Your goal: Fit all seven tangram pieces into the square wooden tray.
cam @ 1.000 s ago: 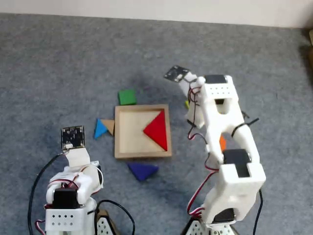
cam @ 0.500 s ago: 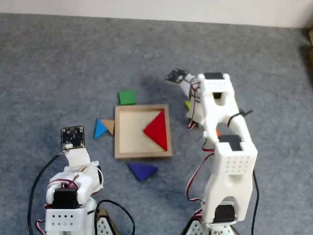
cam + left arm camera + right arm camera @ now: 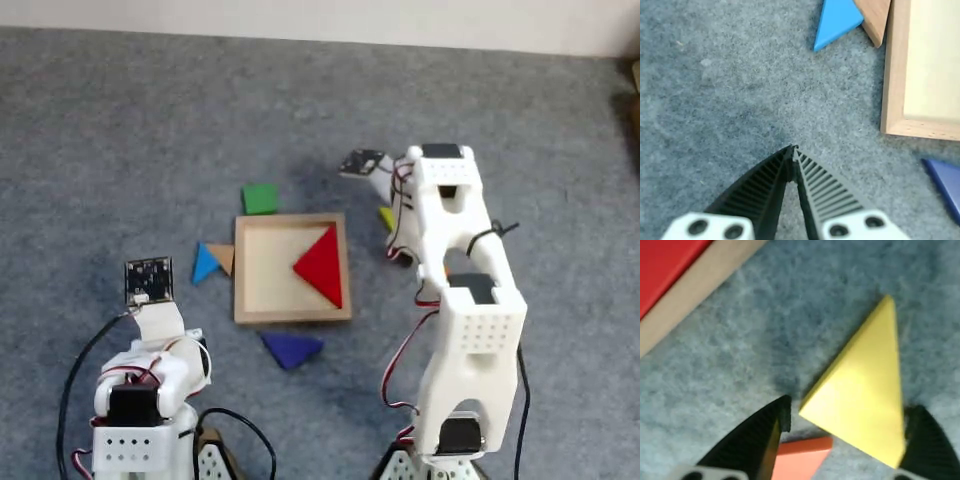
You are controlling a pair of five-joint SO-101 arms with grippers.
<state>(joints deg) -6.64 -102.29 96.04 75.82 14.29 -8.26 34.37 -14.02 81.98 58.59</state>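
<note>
The right pincer is spread, one finger on each side of the yellow triangle, which lies on the tabletop near the wooden tray. The step seems to be grasping this piece; next the pincer must close squarely and lift it. The left pincer is pressed together, beside the tray.

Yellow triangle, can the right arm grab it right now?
Probably yes. The right gripper is open, with one finger on each side of the yellow triangle. The orange piece lies close beside one finger, though.
</note>
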